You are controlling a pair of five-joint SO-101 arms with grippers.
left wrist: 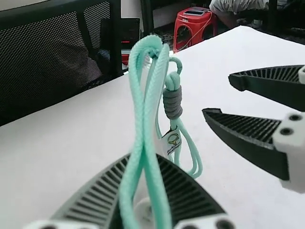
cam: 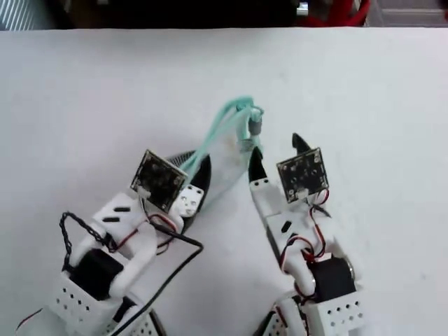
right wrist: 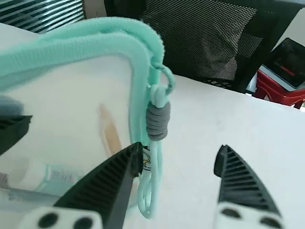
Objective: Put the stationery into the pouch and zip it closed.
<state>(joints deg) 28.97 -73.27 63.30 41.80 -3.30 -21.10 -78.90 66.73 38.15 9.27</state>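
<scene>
White bench (cam: pixel 84 91) carries a clear pouch (cam: pixel 222 161) with a mint zip near its middle, a pencil (right wrist: pixel 110 131) already inside. The left claw (cam: pixel 198 170) is clamped on the pouch's zip edge — the right claw (right wrist: pixel 180 151) gapes just beside the cord pull (right wrist: pixel 156 121). Zipping looks next: close squarely on the grey knot, then draw along the zip while the left anchors.

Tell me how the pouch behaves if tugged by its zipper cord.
Probably floppy: the pouch has clear walls and a bowed mint edge. Its zipper cord hangs limp, so slack comes first. Likely light; would slide without the left gripper pinching it.
</scene>
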